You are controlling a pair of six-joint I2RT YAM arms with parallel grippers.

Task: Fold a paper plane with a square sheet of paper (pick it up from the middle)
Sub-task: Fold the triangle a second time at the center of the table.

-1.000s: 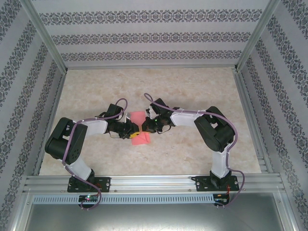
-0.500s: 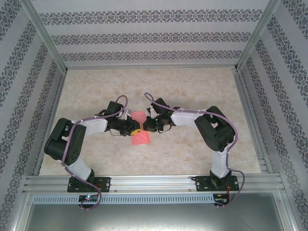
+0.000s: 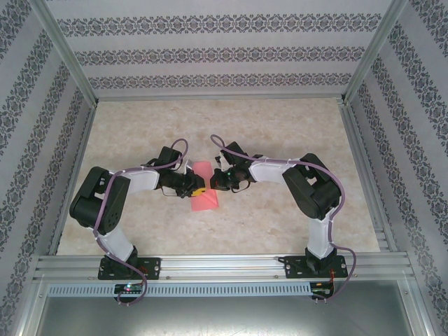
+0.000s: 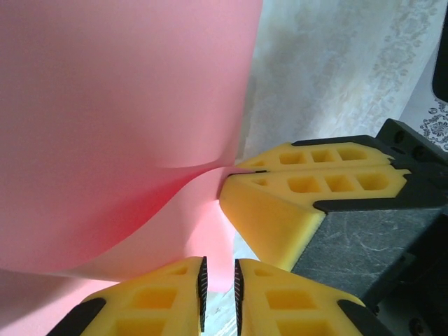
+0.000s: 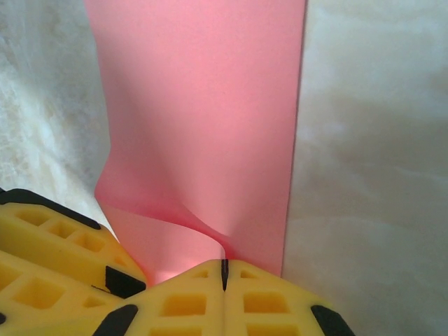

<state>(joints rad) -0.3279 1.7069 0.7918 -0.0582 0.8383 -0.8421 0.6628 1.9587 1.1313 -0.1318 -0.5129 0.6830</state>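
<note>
The square sheet of paper [image 3: 204,170] is salmon-pink and sits mid-table between the two arms, lifted and buckled in its middle. My right gripper [image 3: 214,183] is shut on the sheet's middle, and the paper [image 5: 203,105] rises from the pinch between its closed fingertips [image 5: 224,264]. In the left wrist view that same gripper [image 4: 229,170] pinches the curved sheet [image 4: 126,105]. My left gripper [image 4: 218,262] stands just left of it with a narrow gap between its pads. The sheet's lower edge hangs just beyond that gap, and nothing is clamped there. The paper plane is out of view.
The beige marbled table top [image 3: 280,126] stretches around the arms. An aluminium rail [image 3: 224,264] runs along the near edge, with frame posts at the corners. Patterned walls [image 3: 224,56] close the back and sides. The left gripper's yellow fingers [image 5: 49,259] crowd the right wrist view.
My left gripper has shifted a little right and away from the near edge, closer to the sheet's middle, and its jaws have narrowed slightly. The right gripper has kept its pinch in place.
</note>
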